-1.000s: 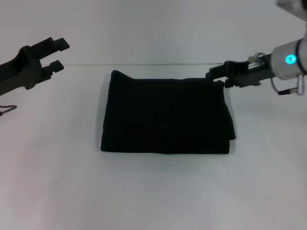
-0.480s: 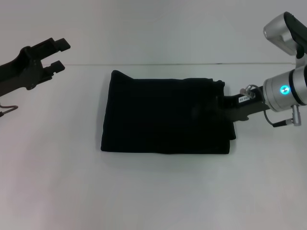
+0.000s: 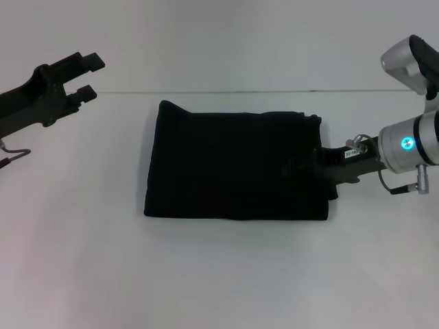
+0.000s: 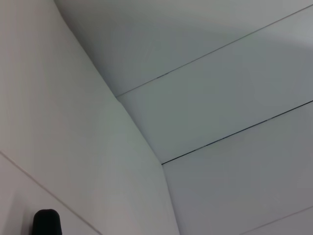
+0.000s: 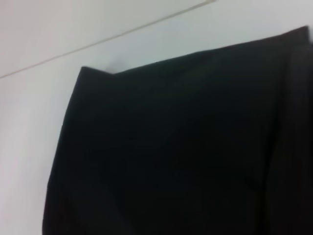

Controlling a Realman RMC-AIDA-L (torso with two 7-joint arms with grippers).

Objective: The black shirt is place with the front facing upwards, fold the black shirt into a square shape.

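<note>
Lying folded, black shirt (image 3: 236, 168) sits below right claw (image 3: 317, 164).

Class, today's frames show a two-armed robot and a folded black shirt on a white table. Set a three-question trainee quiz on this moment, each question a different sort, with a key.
1. True or false: the black shirt lies spread out flat with its sleeves showing.
2. Which gripper is at the shirt's edge? A) left gripper B) right gripper C) neither
3. Fill in: the left gripper hangs over the white table, its jaws ____.

Key
1. False: it is folded into a compact rectangle.
2. B: it is at the side edge nearest the right arm; the left gripper is well clear of the shirt.
3. open
</note>
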